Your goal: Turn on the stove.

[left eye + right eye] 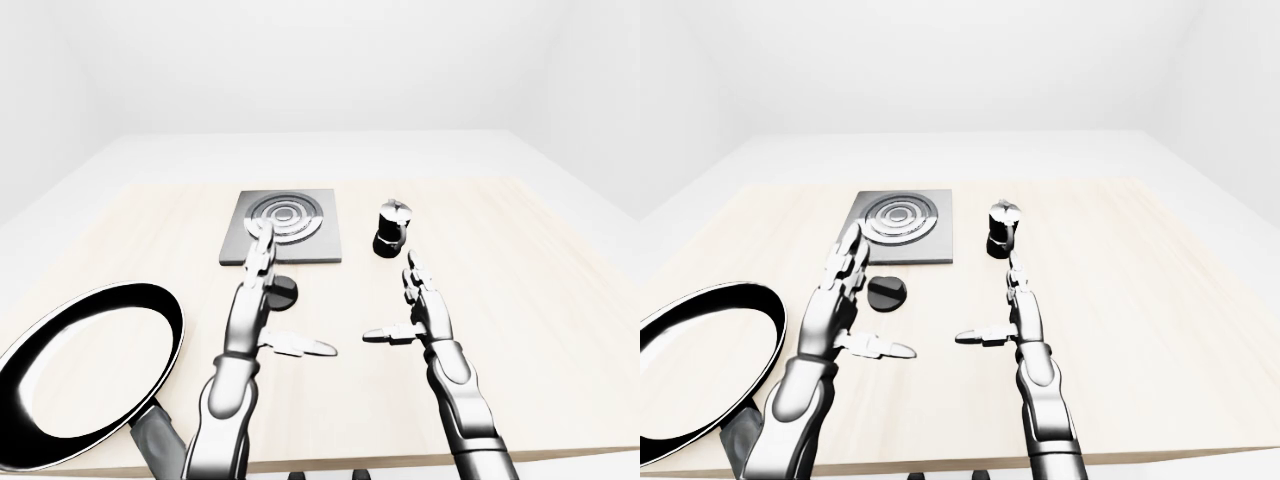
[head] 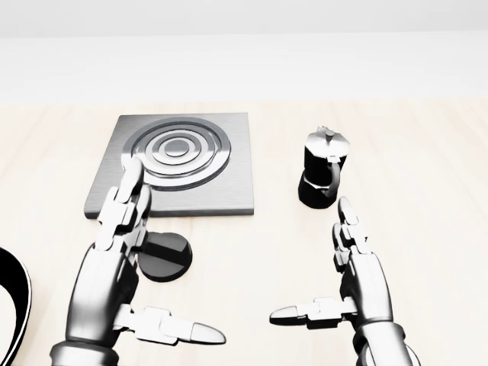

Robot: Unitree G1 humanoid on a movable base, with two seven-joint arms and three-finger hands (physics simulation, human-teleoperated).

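The stove is a grey square plate (image 2: 229,191) with a ringed burner (image 2: 177,152), at the upper left of the head view. Its black round knob (image 2: 166,257) lies on the table just below the plate. My left hand (image 2: 174,258) is open, fingers (image 2: 126,210) straight and thumb (image 2: 175,329) spread. It stands just left of the knob, and its fingers cover the knob's left edge in the head view. My right hand (image 2: 309,259) is open and empty, right of the knob and below the moka pot.
A black moka pot (image 2: 322,177) stands right of the stove plate, just above my right fingertips. A large black-rimmed frying pan (image 1: 90,370) lies at the table's lower left. The light wood table (image 1: 540,300) ends near the bottom of the left-eye view.
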